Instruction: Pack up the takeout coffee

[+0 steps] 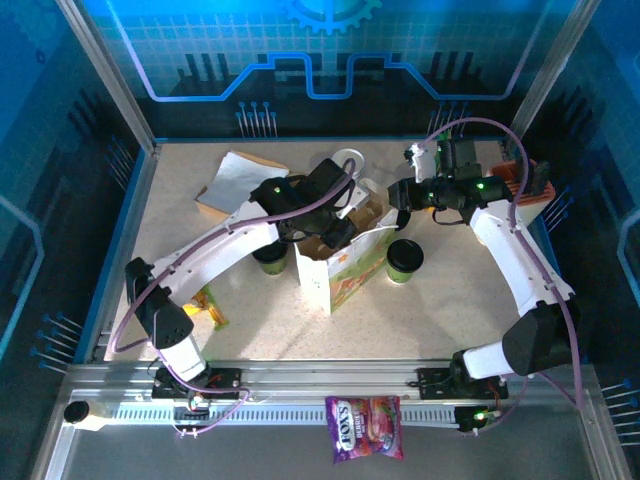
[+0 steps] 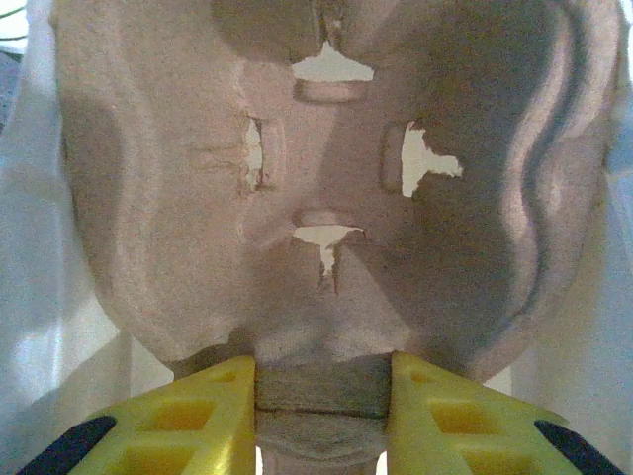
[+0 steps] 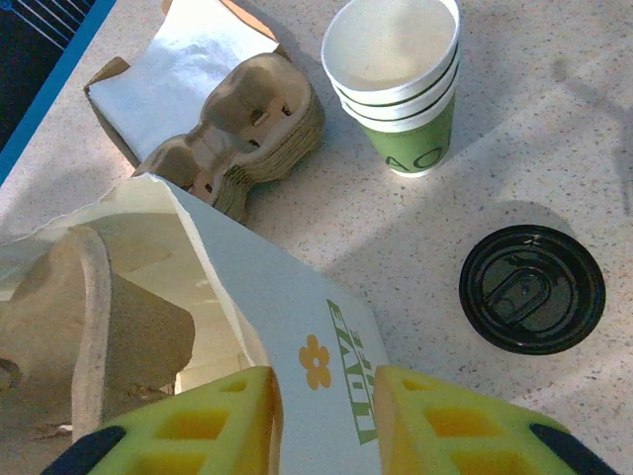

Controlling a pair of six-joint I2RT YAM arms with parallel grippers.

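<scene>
While the left claw [image 2: 321, 401] pinches the rim of a pulp cup carrier [image 2: 326, 168], jaws narrow and shut on that grey lip, it holds the carrier in the mouth of the flower-printed paper bag [image 1: 345, 270]. Over on the other side, the right claw [image 3: 323, 421] is beside the bag's upper edge, jaws part open, not gripping the paper. So this looks like the setup stage of the packing. The bag stands upright in the middle of the counter [image 1: 450, 310] and the carrier is in it or going in, but no coffee is inside yet. Now the two takeout coffees. One lidded cup [image 1: 405, 260] stands on the counter just beside the bag on its right, and its black lid [image 3: 532, 289] is plain to see from above. The other lidded cup [image 1: 268, 258] stands at the bag's left, partly hidden under the left arm. Both are upright, capped and outside the bag, and neither claw touches them. Whether the carrier sits flat on the bag's bottom I cannot tell. By my reckoning nearly everything remains: seat the carrier, let go, then lift each cup and set it into the bag. A stack of empty cups [image 3: 396, 89] and spare carriers [image 3: 252, 114] wait at the back.
</scene>
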